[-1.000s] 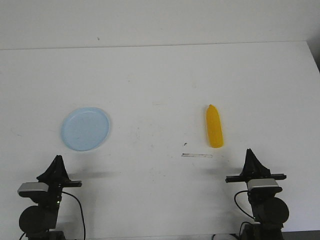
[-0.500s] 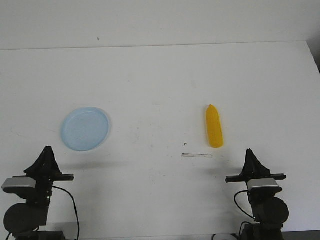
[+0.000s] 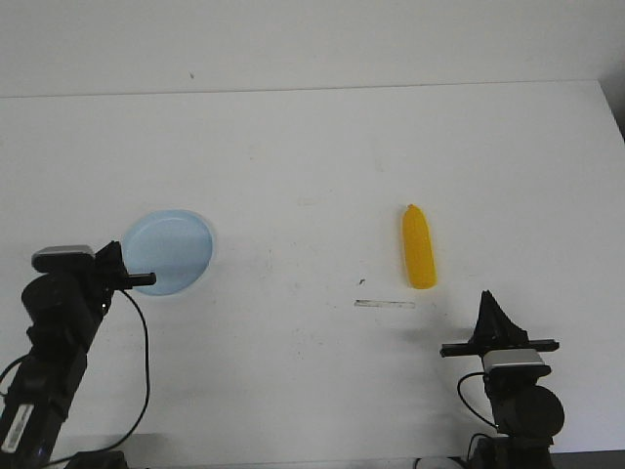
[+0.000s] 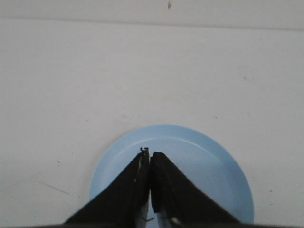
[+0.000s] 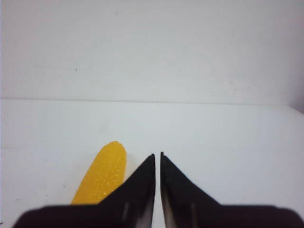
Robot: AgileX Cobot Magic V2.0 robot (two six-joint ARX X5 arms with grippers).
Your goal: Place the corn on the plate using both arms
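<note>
Left gripper (image 4: 150,156) hides part of the plate (image 4: 213,166).

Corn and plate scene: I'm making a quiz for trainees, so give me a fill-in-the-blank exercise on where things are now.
1. The corn lies on the table nearer the robot's ___ arm.
2. The left claw hangs over the ___.
3. The plate holds ___ pieces of food.
4. Both claws, the right claw included, are ___.

Missing words: right; plate; no; shut

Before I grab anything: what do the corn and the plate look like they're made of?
The corn looks like molded plastic: uniform yellow-orange, with small glossy kernel bumps, likely a toy. The plate appears to be thin pale-blue plastic, smooth and matte, with a lighter rim. Neither material can be confirmed by sight alone.
</note>
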